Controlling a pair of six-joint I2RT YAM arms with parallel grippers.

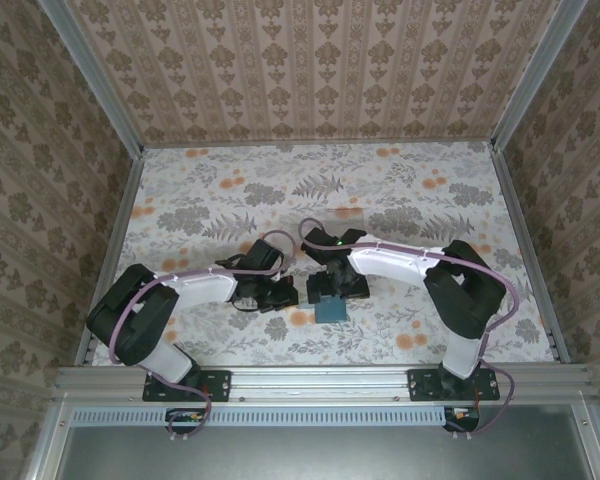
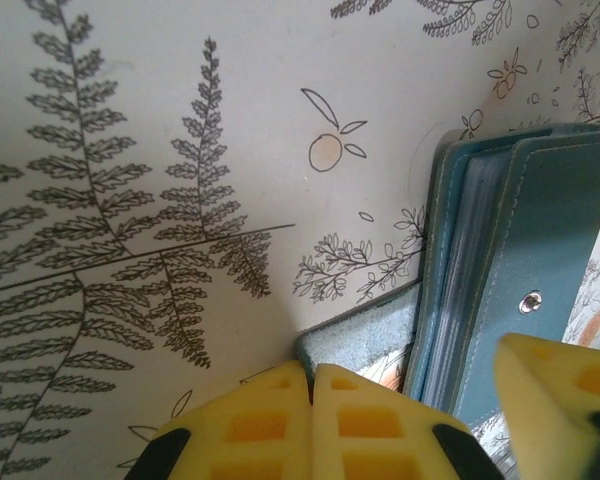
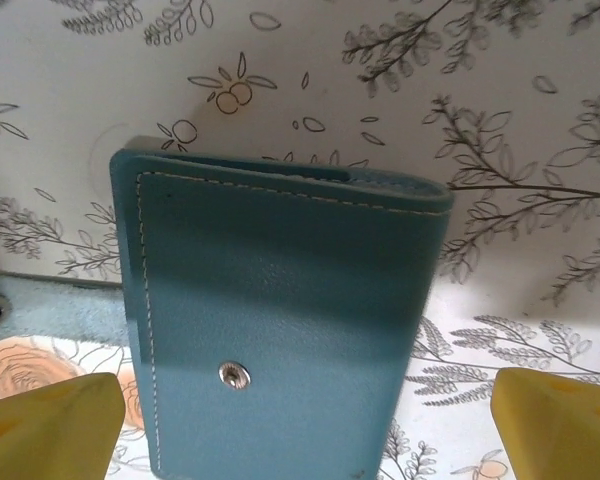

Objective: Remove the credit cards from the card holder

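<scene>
On the fern-printed tablecloth (image 1: 230, 190), the folded teal stitched-leather card holder (image 3: 280, 300) sits between the right gripper's (image 3: 300, 430) spread fingers. The left gripper's (image 2: 310, 420) fingers are pressed together beside it. It likely needs opening next to reach the credit cards.

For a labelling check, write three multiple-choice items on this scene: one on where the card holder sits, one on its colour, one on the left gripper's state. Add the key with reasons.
1. Where does the card holder sit?
A. Between the spread fingers of the right gripper
B. Against the back wall
C. On top of the left arm

2. What colour is its outer cover?
A. Red
B. Teal blue
C. White

3. How does the left gripper stand?
A. Wide open
B. Clamped on a bottle
C. Shut, pads together

Key:
1 A, since the right wrist view shows a yellow finger off each side of the holder.
2 B, since the stitched cover with its snap is teal blue in both wrist views.
3 C, since the left wrist view shows the two yellow pads meeting along a seam.
</scene>
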